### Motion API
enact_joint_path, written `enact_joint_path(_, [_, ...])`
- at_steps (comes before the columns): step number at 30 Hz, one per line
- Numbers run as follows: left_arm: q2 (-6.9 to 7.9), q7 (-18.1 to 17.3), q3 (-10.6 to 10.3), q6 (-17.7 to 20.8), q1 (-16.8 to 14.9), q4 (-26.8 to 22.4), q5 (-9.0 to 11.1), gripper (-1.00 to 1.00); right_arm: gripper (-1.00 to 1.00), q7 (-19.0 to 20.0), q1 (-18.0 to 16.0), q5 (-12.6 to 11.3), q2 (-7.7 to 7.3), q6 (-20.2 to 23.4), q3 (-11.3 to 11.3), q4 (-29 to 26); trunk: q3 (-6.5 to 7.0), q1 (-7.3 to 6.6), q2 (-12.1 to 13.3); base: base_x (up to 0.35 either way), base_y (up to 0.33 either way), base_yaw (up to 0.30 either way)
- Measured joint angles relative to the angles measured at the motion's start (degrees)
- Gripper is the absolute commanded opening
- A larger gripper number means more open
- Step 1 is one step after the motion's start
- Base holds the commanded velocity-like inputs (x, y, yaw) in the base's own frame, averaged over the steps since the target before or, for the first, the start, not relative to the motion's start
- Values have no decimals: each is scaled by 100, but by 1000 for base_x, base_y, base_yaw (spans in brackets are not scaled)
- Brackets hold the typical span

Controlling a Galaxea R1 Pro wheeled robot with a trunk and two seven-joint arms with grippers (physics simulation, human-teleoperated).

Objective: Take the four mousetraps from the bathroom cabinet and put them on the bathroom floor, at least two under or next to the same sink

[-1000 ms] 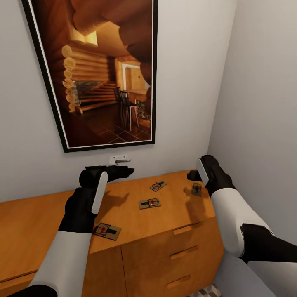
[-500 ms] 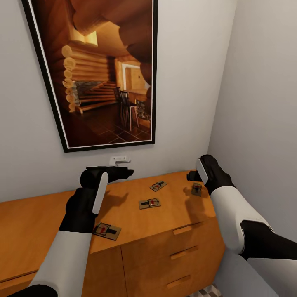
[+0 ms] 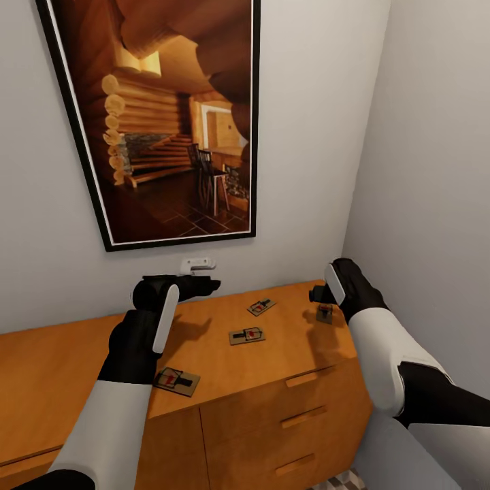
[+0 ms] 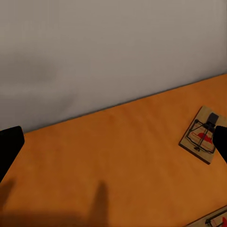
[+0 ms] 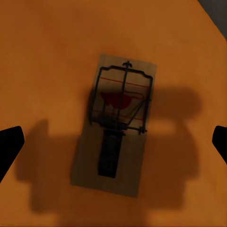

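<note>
1. While four mousetraps lie flat on top of the cabinet (image 3: 82, 361), the one at the right end (image 3: 324, 312) sits directly beneath the right gripper (image 3: 320, 294), centred between the spread fingers in the right wrist view (image 5: 115, 127).
2. Spaced well apart, the other three traps lie by the rear edge (image 3: 261, 306), in the middle of the top (image 3: 247, 335) and near the front edge beside the left forearm (image 3: 176, 380).
3. Wide open and empty, the right gripper hangs above its trap without touching it; its finger (image 5: 9, 144) shows only at the edge of the wrist picture.
4. Also open and holding nothing, the left gripper (image 3: 204, 284) hovers near the wall above bare wood, with the rear trap (image 4: 202, 134) off to one side of its fingers (image 4: 9, 146).
5. Because each trap is thin and flat on the wood, a descent that stops short could likely close on air, while one that goes too low could press the fingertips into the top.
6. Since the right-hand trap lies close to the cabinet's end and the side wall (image 3: 435, 170), a skewed pinch could plausibly push it off the edge or against the wall.
7. Below the top, the drawer fronts (image 3: 303, 415) appear shut, so their contents cannot be told; none of the traps is on the bathroom floor yet.
</note>
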Motion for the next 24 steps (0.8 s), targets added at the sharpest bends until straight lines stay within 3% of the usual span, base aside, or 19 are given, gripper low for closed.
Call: enact_joint_path(24, [0, 0, -75, 0, 0, 2, -10, 100, 100, 2, -180, 6, -23, 1, -149, 366, 0, 0, 0, 0, 0, 0])
